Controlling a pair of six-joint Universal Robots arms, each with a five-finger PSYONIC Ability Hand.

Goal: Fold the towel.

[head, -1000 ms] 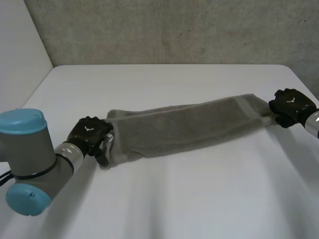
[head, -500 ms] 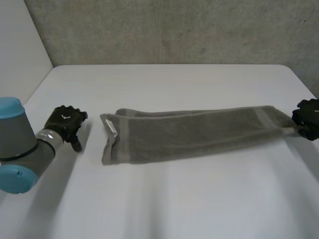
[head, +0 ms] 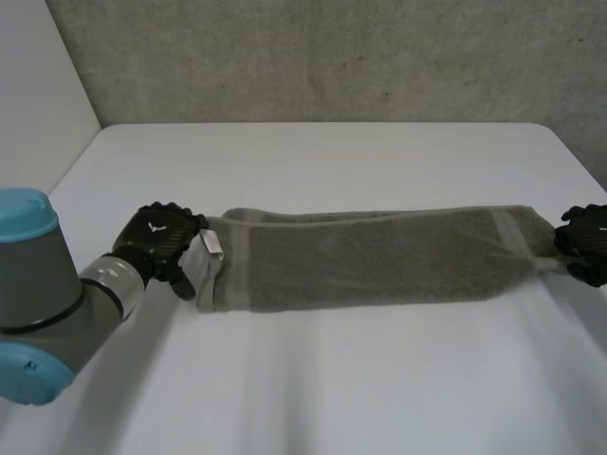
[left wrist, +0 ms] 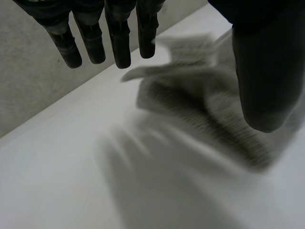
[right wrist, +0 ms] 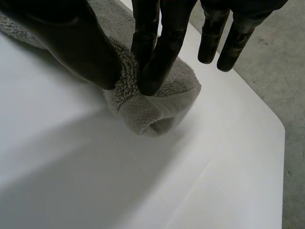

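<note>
A grey towel (head: 379, 261) lies on the white table (head: 313, 161) as a long folded strip running left to right. My left hand (head: 156, 242) is at its left end, beside a small white label (head: 211, 245). In the left wrist view the fingers (left wrist: 119, 43) are straight and apart from the thumb, with the towel's end (left wrist: 209, 109) under them and nothing gripped. My right hand (head: 586, 242) is at the towel's right end. There its thumb and fingers (right wrist: 162, 43) pinch a bunched corner of the towel (right wrist: 152, 112) just above the table.
The table's right edge (right wrist: 248, 95) runs close behind my right hand, with grey floor beyond it. A grey wall (head: 313, 57) stands behind the table's far edge. My left arm's grey and blue joint (head: 33, 284) sits at the near left.
My right hand has drawn the towel rightward and stretched it straight. My left hand let go, swung out to the left, and has come back to the towel's left end.
</note>
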